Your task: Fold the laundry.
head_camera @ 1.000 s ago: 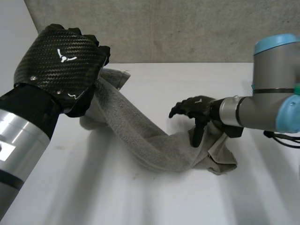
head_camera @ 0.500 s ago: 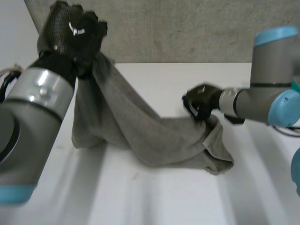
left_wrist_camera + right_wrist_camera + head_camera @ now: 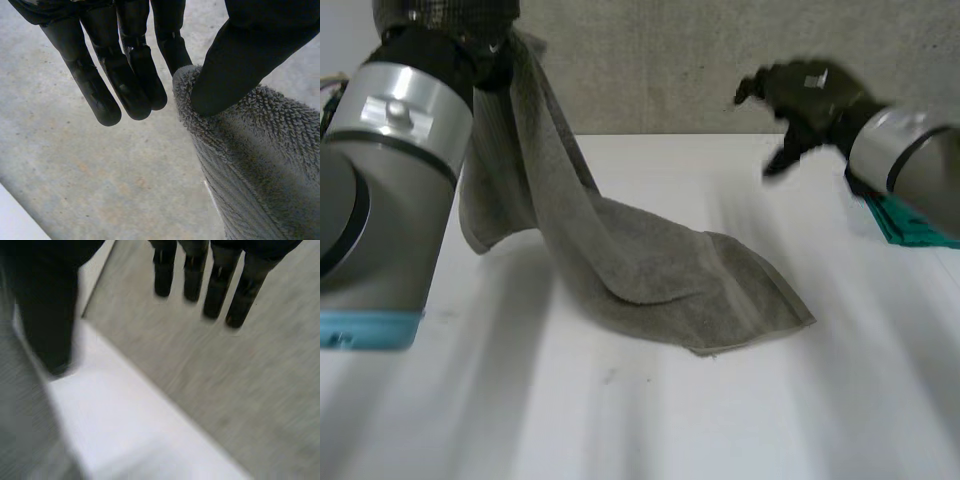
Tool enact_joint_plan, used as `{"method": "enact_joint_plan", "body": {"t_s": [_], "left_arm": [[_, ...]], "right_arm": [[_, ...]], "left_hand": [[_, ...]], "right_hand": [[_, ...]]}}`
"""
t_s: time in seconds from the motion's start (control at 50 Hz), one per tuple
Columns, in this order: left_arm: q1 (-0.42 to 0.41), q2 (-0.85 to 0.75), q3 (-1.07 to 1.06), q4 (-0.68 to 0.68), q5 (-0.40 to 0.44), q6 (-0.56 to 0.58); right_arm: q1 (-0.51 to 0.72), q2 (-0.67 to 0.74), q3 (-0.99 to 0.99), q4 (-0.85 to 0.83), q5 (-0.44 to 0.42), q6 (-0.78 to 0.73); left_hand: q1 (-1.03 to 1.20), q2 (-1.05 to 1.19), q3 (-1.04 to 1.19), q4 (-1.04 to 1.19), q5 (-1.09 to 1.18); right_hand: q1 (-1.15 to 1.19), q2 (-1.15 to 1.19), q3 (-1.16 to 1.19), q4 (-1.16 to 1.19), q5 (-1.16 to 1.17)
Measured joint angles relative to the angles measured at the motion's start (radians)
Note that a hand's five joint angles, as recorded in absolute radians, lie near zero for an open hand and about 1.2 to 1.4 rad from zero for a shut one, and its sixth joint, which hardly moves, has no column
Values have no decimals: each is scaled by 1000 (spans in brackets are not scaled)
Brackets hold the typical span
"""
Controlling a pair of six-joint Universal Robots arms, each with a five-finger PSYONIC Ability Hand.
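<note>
While left hand [image 3: 248,52] pinches towel [image 3: 655,275] corner aloft, right hand [image 3: 807,92] hovers empty.

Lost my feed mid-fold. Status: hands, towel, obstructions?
Left hand raised, pinching grey towel by an edge. Right hand open, in the air, apart from towel. Towel's lower end on table. Teal item beside right arm, clear of towel.

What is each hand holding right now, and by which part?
The left hand pinches the grey towel at its raised edge, between thumb and fingers. The right hand is open and holds nothing.
</note>
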Motion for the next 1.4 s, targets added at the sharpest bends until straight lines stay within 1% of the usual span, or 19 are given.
{"method": "enact_joint_plan", "body": {"t_s": [0.02, 0.04, 0.22, 0.26, 0.54, 0.56, 0.62, 0.64, 0.68, 0.76, 0.84, 0.96, 1.14, 1.24, 1.3, 1.32, 1.36, 1.38, 1.4], "left_arm": [[-4, 9, -13, 0, 1, -1], [-12, 24, -33, 0, 2, -2], [-82, 152, -132, -1, 9, 2], [-102, 219, -169, -2, 9, 4], [-112, 323, -229, -7, 8, 4], [-111, 321, -230, -7, 8, 4], [-107, 298, -228, -2, 10, 5], [-106, 292, -227, -1, 10, 5], [-96, 254, -212, 6, 10, 6], [-69, 182, -160, 28, 8, 8], [-3, 69, -32, 68, 0, 7], [43, -12, 101, 89, -7, 2], [46, -51, 34, 85, -20, -28], [44, -47, -135, 82, -21, -59], [42, -39, -251, 83, -19, -69], [38, -35, -307, 83, -17, -72], [33, -29, -354, 84, -16, -73], [24, -24, -391, 84, -15, -74], [19, -20, -408, 85, -14, -74]], "right_arm": [[-1, 9, 5, 18, -6, -10], [0, 30, 3, 47, -13, -25], [11, 212, -130, 144, -28, -55], [16, 317, -221, 164, -50, -39], [124, 617, -477, 190, -138, -14], [127, 628, -493, 190, -133, -13], [136, 673, -603, 181, -70, -12], [137, 679, -626, 178, -53, -12], [138, 693, -728, 155, 22, -11], [136, 679, -855, 92, 121, -9], [130, 576, -918, -34, 207, -4], [123, 394, -780, -110, 226, -4], [86, 114, -203, -95, 190, -79], [64, 3, 105, -65, 168, -210], [47, -42, 305, 1, 159, -412], [35, -59, 397, 52, 156, -537], [26, -69, 452, 89, 154, -621], [13, -80, 506, 127, 152, -702], [8, -84, 519, 137, 151, -722]], "left_hand": [[0, 0, 0, 0, 0], [0, 0, 0, 0, 0], [0, 0, 0, 0, 0], [0, 0, 0, 0, 0], [0, 0, 0, 0, 0], [0, 0, 0, 0, 0], [0, 0, 0, 0, 0], [0, 0, 0, 0, 0], [0, 0, 0, 0, 0], [0, 0, 1, 0, 0], [0, 2, 3, 0, 0], [0, 2, 3, 0, 0], [0, 2, 3, 0, 0], [0, 2, 3, 0, 0], [0, 2, 3, 0, 0], [0, 2, 3, 0, 0], [0, 2, 3, 0, 0], [0, 2, 3, 0, 0], [0, 2, 3, 0, 0]], "right_hand": [[-184, -241, -240, -240, -240], [-208, -284, -296, -286, -286], [-209, -291, -303, -289, -295], [-209, -291, -303, -289, -295], [-152, -217, -230, -225, -230], [-152, -217, -230, -225, -230], [272, 199, 197, 193, 158], [455, 439, 408, 403, 355], [575, 651, 632, 627, 576], [575, 665, 649, 649, 595], [575, 671, 665, 667, 609], [575, 671, 665, 667, 609], [575, 671, 665, 670, 624], [575, 671, 665, 671, 624], [575, 671, 665, 671, 624], [434, 485, 498, 500, 476], [332, 372, 368, 369, 357], [79, 82, 81, 102, 95], [35, 28, 27, 45, 37]]}}
